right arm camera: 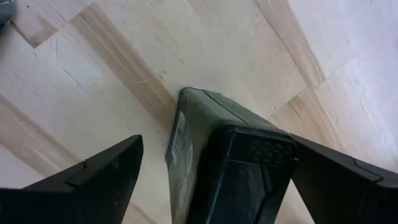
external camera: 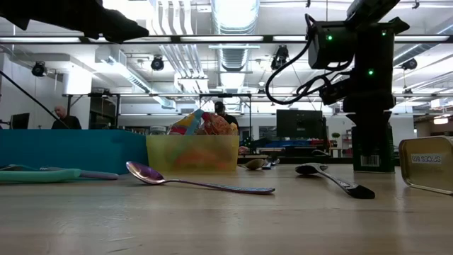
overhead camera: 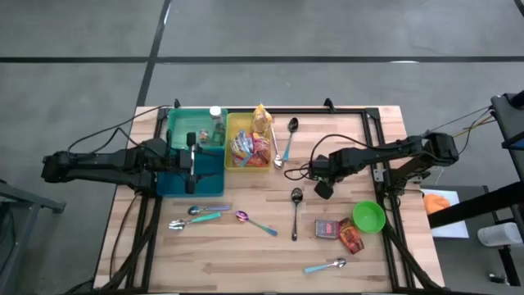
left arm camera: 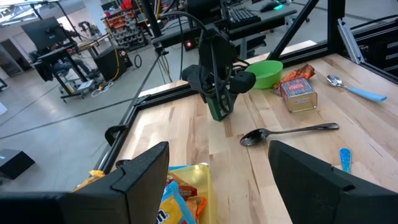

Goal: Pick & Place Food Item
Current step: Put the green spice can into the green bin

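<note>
**Dark green box sitting between wide jaws at mid-table**

Butcher-block table (overhead camera: 246, 246) is carrying plenty of clutter. The right gripper (overhead camera: 322, 185) is hanging low over the middle, and a dark green box (right arm camera: 205, 149) is standing upright between its fingers (right arm camera: 93, 177). The jaws are spread as wide as they go; the right wrist view is showing one finger clear of the box, so whether it is truly gripped I cannot tell.

Just beside the box a dark spoon (overhead camera: 295, 209) is lying, with another spoon (overhead camera: 291, 135) nearer the yellow bin (overhead camera: 233, 123) of snack packets. A green bowl (overhead camera: 369, 216), a small tin (overhead camera: 327, 229) and a red packet (overhead camera: 352, 239) are clustering to the right; further spoons, including a purple one (overhead camera: 254, 220), are scattering along the front.

The left gripper (overhead camera: 191, 168) is hovering over the teal bin (overhead camera: 176, 131), jaws partly open and empty.

The low view is showing the box's barcode side (external camera: 371, 138) resting on the wood, with the purple spoon (external camera: 191, 183) off to the left, which the overhead also shows. The left wrist view is showing the right gripper (left arm camera: 219, 112) from across the table, box beneath it.
</note>
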Controlling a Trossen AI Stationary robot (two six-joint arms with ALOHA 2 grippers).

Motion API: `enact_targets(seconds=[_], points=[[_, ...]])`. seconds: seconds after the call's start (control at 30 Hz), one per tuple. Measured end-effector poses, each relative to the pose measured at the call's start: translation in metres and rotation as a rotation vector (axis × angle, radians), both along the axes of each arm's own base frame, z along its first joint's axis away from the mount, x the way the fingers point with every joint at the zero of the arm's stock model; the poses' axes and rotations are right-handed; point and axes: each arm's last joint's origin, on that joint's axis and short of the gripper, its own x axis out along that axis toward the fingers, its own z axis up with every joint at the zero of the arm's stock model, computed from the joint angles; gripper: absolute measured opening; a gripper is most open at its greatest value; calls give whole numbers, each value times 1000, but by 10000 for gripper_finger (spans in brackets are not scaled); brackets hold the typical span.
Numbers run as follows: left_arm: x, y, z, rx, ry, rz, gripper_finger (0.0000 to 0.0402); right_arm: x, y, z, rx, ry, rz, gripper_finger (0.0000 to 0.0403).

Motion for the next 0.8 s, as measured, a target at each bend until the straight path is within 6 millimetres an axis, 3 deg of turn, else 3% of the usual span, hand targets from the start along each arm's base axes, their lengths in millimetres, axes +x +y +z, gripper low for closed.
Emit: enact_targets(seconds=[0.17, 0.8], points=[[0, 0, 0, 0, 0, 0, 276, 1, 0, 0, -2, -15, -2, 352], [0, 0, 0, -2, 0, 1, 276, 1, 0, -2, -9, -18, 8, 108]])
